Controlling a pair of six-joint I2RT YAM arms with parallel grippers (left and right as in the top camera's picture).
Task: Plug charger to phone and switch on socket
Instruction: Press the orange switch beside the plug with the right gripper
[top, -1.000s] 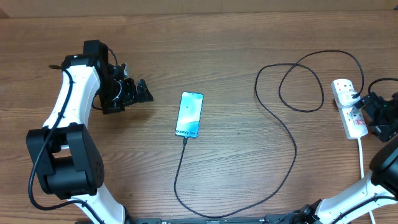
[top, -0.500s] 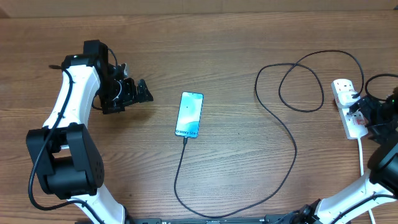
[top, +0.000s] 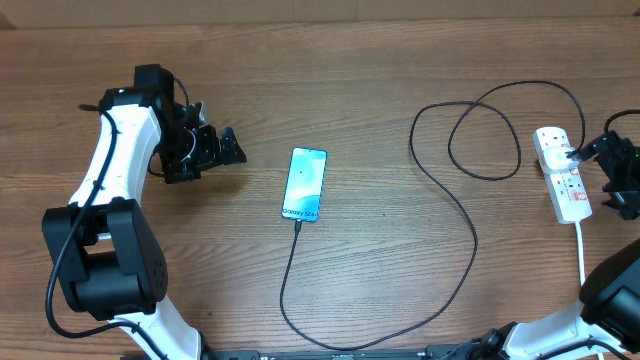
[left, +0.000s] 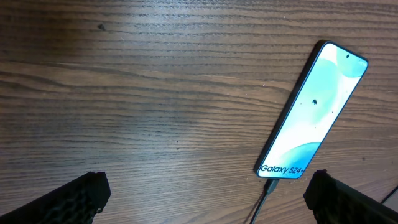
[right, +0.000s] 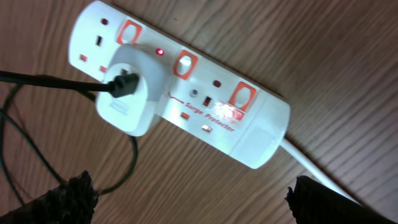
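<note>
The phone (top: 305, 184) lies face up mid-table, its blue screen lit, also in the left wrist view (left: 314, 112). The charger (top: 473, 236), a thin black cable, has its connector tip (left: 270, 185) in the phone's near short edge. It loops right to a white adapter (right: 130, 93) plugged into the socket (top: 562, 175). On that white strip (right: 249, 124) a small red light (right: 160, 51) glows beside the adapter. My left gripper (top: 228, 150) stands open left of the phone. My right gripper (top: 603, 176) is open just right of the strip, holding nothing.
The strip's white cord (top: 582, 260) runs toward the near table edge. Orange-red rocker switches (right: 185, 64) sit along the strip. Cable loops (top: 485, 135) lie left of the strip. Bare wood lies between the phone and the loops.
My right gripper, which was low beside the strip a moment ago, has risen. The left arm, phone and cable have not moved.
</note>
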